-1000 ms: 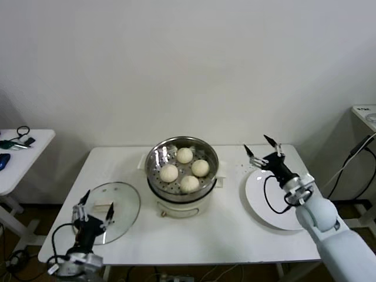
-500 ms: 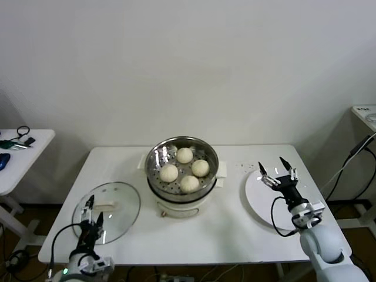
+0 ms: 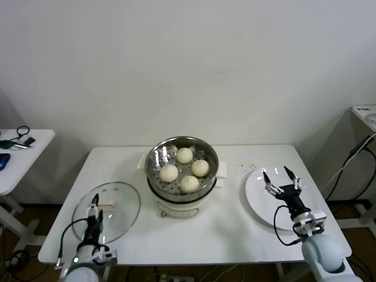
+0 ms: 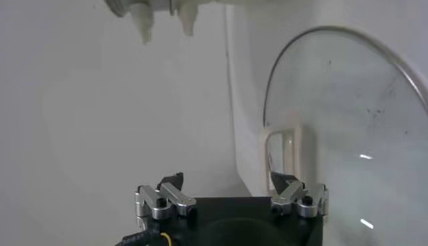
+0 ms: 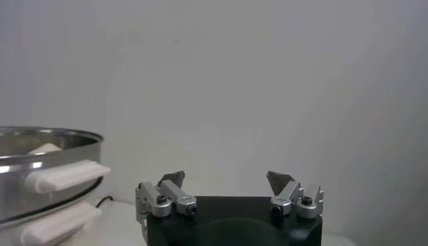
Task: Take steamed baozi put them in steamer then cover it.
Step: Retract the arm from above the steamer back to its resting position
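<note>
Head view of one white tabletop (image 3: pixel 235 223) carrying one steamer (image 3: pixel 181 176), one cover (image 3: pixel 111 210) and one white plate (image 3: pixel 258 197). Four steamed baozi (image 3: pixel 184 169) are seen inside the steel basket of the steamer, grouped in a rough diamond on its perforated floor, with the basket uncovered. The cover is laid flat on the tabletop, well to the robot's left of the steamer, its cream handle (image 4: pixel 281 155) facing up. The left end effector (image 3: pixel 93 220) is positioned low at the near edge of the cover, fingers spread and nothing held between them; in the left wrist view the handle is seen just beyond one fingertip (image 4: pixel 286 182). The right end effector (image 3: pixel 281 179) is held over the plate, well apart from the steamer, fingers spread wide and gripping nothing. In the right wrist view the steamer rim and its two cream side handles are seen off to one side
</note>
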You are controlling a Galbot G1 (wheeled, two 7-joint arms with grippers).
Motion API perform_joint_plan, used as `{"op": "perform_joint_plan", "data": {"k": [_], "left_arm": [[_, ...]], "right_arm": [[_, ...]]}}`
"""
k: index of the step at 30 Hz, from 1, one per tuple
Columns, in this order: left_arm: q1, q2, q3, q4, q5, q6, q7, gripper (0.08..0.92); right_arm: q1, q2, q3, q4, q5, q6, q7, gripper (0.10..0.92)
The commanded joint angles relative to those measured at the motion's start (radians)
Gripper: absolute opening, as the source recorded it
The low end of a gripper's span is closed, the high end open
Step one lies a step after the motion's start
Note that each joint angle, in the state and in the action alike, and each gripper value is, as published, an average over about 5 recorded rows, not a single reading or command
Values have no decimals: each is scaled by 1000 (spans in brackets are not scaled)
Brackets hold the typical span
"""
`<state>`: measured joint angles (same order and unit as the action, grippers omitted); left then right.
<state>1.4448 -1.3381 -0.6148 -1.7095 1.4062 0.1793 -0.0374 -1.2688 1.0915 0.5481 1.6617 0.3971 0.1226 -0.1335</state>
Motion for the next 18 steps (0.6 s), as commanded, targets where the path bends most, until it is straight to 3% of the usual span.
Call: {"op": "perform_joint_plan", "data": {"k": [1,18], "left_arm": [[-113,7,13,141,49,-7,-30,823],[-193,4,18,242,14,-23,-97,823]], "right_arm": [[-10,14,9,-8,-20,-5,2,823],[-6,23,7,-6,-58,-5,5,823]]}}
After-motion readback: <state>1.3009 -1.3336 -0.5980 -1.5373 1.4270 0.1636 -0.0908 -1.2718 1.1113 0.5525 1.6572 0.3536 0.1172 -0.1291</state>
